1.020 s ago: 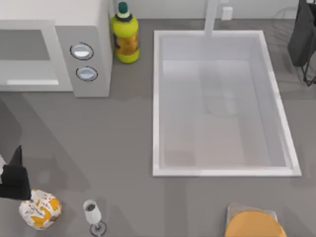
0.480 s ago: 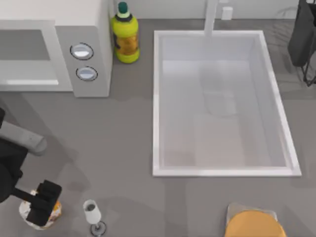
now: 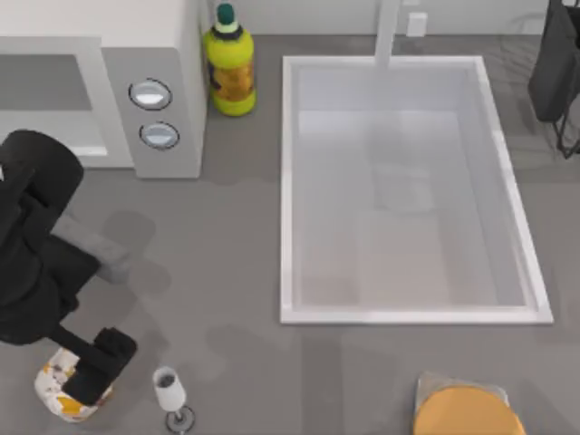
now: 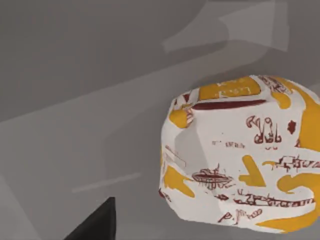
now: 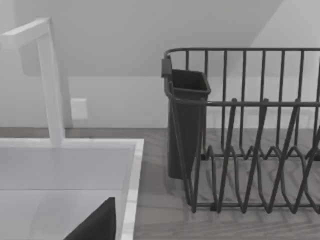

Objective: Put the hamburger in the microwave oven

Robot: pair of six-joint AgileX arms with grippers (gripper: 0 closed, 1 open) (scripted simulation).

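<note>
**Operator:** Where is the target item?

**Technician:** You will find the hamburger, a small roundish white wrapped lump printed with orange-yellow and brown patches, on the grey table at its front left corner. It sits well apart from the microwave oven, the large light grey boxy appliance with a wide front cavity and 2 round silver dials, which stands at the back left.

**Operator:** What surrounds it?

**Technician:** A small clear wine glass stands upright just beside it, on its right. Farther out are a yellow bottle with a green cap, a white rectangular sink basin, a plain orange disc on a grey board and a dark wire dish rack.

**Operator:** What could go wrong?

**Technician:** Your approach runs close to the glass, so a sideways sweep could topple it. The wrapper looks soft and rounded, so an off-centre grasp may let it slip during the long carry to the cavity.

**Operator:** State of the end effector?

**Technician:** The left gripper hangs directly over the hamburger. I cannot tell how far apart its fingers are, nor whether they touch the wrapper. Your right arm is held back out of the top view, facing the rack from a distance.
</note>
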